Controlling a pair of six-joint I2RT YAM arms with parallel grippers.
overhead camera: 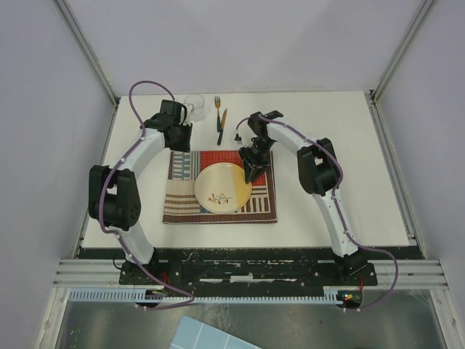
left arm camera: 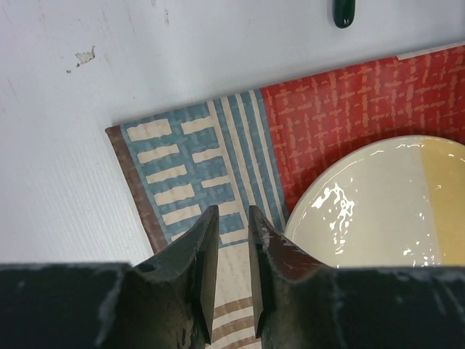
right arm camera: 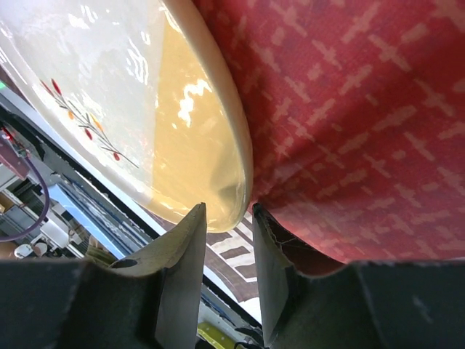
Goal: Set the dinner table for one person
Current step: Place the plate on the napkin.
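Observation:
A cream and yellow plate (overhead camera: 218, 190) with a small twig pattern lies on the striped patchwork placemat (overhead camera: 182, 207) in the middle of the white dinner table (overhead camera: 341, 182). My right gripper (overhead camera: 251, 173) is at the plate's far right rim. In the right wrist view the plate (right arm camera: 109, 87) has its rim at the top of the gap between the fingertips of the right gripper (right arm camera: 229, 209), over the red cloth (right arm camera: 363, 109). My left gripper (overhead camera: 180, 139) hovers over the placemat's far left corner. In the left wrist view the left gripper (left arm camera: 232, 211) stands narrowly open with nothing in it, above the placemat's blue patch (left arm camera: 182, 160).
At the back of the table stand a clear glass (overhead camera: 195, 106), a fork (overhead camera: 216, 107) and a dark-handled knife (overhead camera: 221, 125). The knife's handle tip (left arm camera: 344, 12) shows beyond the placemat. Bare white tabletop (left arm camera: 73, 145) lies to the placemat's left.

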